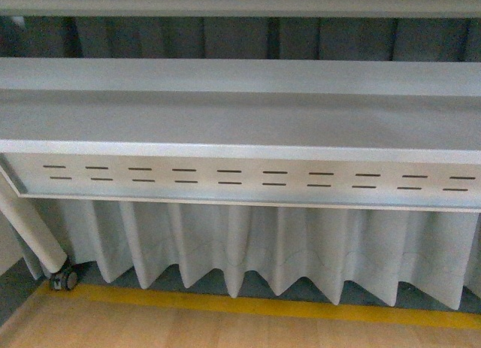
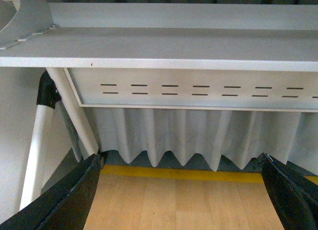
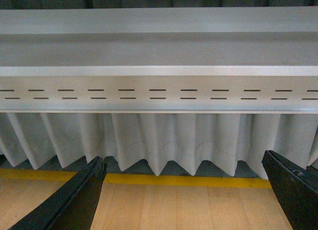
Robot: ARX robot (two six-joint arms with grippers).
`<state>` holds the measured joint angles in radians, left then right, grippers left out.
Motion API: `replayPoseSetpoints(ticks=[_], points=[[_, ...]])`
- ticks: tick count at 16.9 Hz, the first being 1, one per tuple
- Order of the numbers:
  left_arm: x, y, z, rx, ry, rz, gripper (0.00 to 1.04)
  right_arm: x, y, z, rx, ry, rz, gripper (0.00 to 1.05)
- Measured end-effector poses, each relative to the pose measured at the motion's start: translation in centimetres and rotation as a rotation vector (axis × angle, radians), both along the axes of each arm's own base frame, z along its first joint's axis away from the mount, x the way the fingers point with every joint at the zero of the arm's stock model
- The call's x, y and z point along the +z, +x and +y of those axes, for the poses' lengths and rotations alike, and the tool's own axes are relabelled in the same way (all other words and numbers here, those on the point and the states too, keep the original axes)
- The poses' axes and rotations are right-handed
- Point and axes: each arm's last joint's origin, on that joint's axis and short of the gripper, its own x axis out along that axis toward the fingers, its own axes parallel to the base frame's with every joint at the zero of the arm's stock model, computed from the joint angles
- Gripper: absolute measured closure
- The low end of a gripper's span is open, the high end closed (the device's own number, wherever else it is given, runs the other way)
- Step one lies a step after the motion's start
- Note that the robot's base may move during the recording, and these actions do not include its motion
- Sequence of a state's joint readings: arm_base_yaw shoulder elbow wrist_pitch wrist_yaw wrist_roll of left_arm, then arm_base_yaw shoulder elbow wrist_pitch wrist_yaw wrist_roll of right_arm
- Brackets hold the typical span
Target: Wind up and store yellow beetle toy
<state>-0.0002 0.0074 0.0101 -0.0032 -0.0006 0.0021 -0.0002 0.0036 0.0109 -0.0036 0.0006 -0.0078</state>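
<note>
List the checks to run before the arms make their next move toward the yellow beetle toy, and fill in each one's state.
1. Yellow beetle toy in sight: not ok; none of the three views shows it.
2. Left gripper open and empty: ok; jaws spread wide, nothing between them.
3. Right gripper open and empty: ok, likewise.
4. Cameras aimed at a work surface: not ok; all look low at the table, its slotted front panel and the curtain beneath.
5. Arm poses checked from the front view: cannot tell; neither arm shows there.
</note>
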Motion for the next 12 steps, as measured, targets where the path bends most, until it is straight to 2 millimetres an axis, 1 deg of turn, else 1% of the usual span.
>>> replayPoseSetpoints(ticks=[12], points=[[0.0,0.0,0.0,0.0,0.0,0.0,0.07,0.0,0.0,0.0,0.0,0.0,0.0,0.06]])
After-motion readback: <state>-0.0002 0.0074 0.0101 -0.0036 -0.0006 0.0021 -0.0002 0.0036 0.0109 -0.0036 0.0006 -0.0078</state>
